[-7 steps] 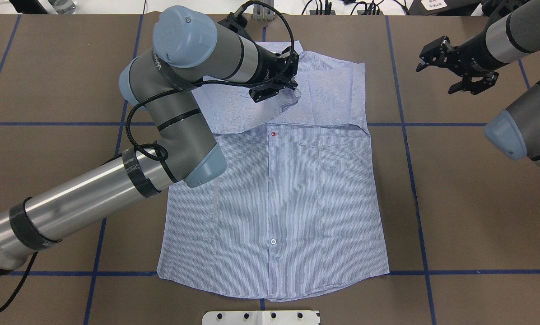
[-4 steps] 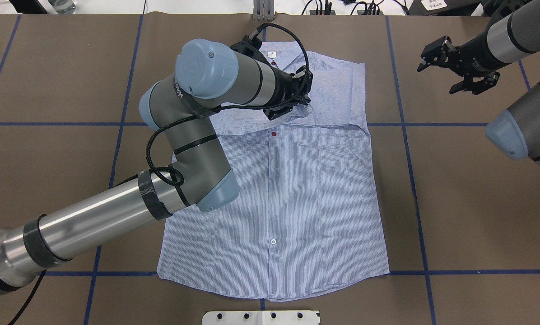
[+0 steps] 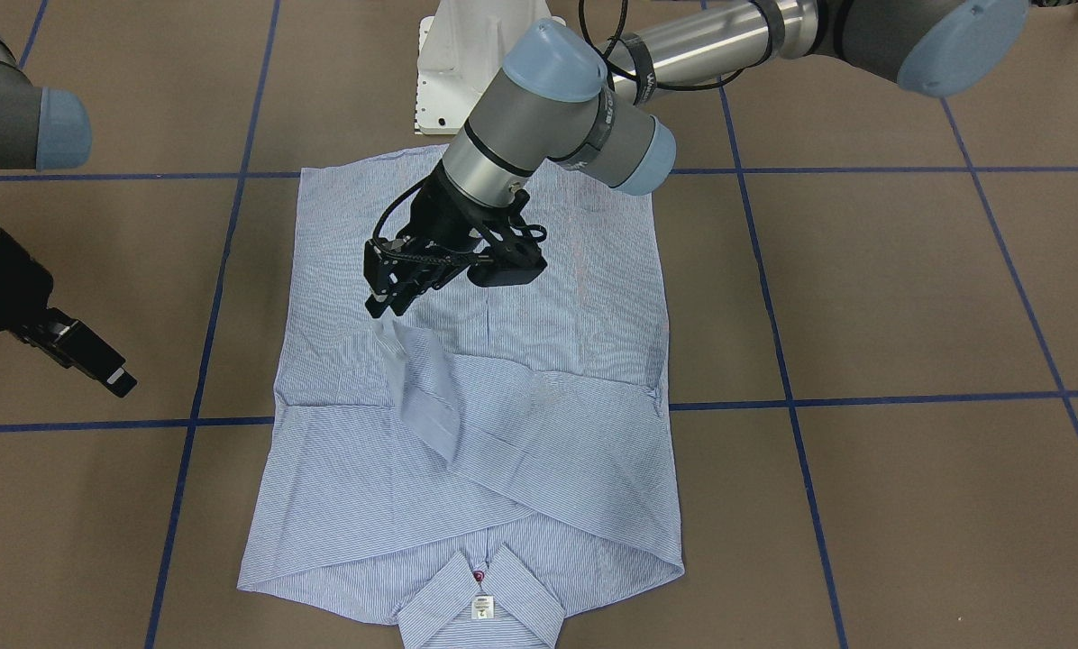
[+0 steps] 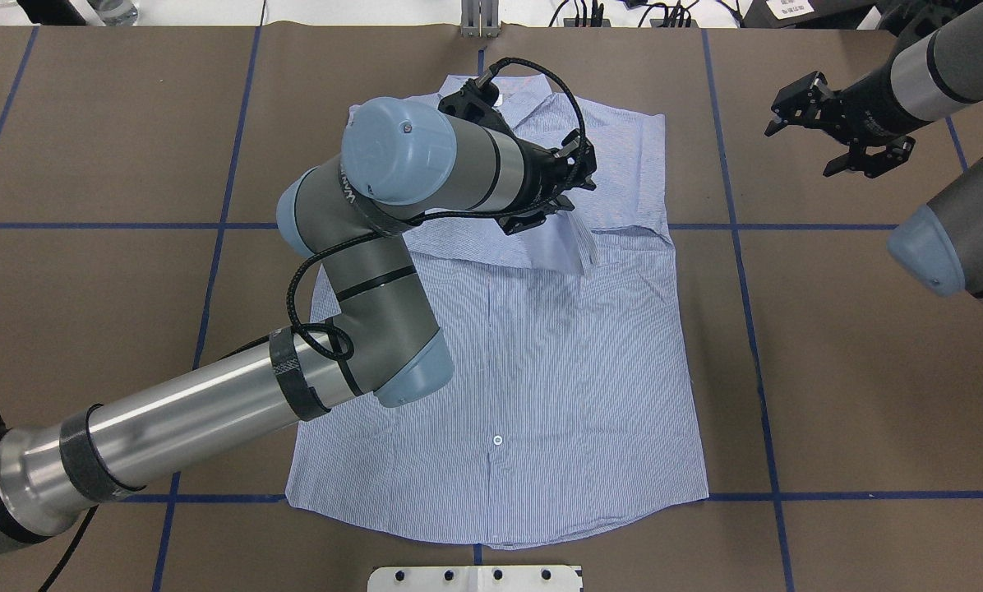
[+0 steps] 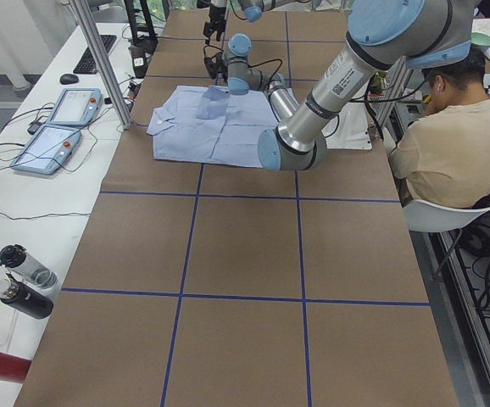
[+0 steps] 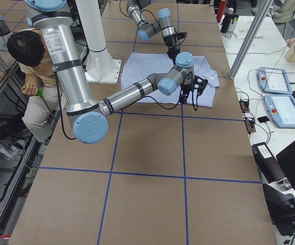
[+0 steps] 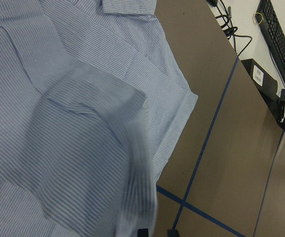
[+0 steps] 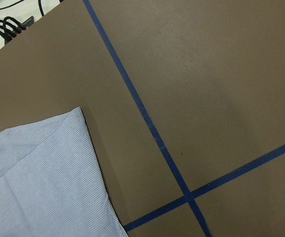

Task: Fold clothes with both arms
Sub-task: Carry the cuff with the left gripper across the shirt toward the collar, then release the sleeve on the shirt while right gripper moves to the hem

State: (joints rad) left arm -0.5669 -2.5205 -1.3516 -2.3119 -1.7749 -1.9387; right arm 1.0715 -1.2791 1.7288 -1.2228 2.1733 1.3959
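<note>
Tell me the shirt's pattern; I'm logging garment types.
Fine light blue-and-white stripes; the shirt shows it best in the left wrist-mounted view.

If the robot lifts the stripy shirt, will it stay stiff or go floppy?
Probably floppy: the sleeve droops and creases below the left tool. The shirt looks thin and light, so likely easy to lift. Pushed, it would probably wrinkle up, not slide whole.

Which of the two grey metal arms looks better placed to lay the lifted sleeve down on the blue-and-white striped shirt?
Left. The left gripper pinches the sleeve above the shirt; the right gripper hangs open over brown table, beside the shirt.
</note>
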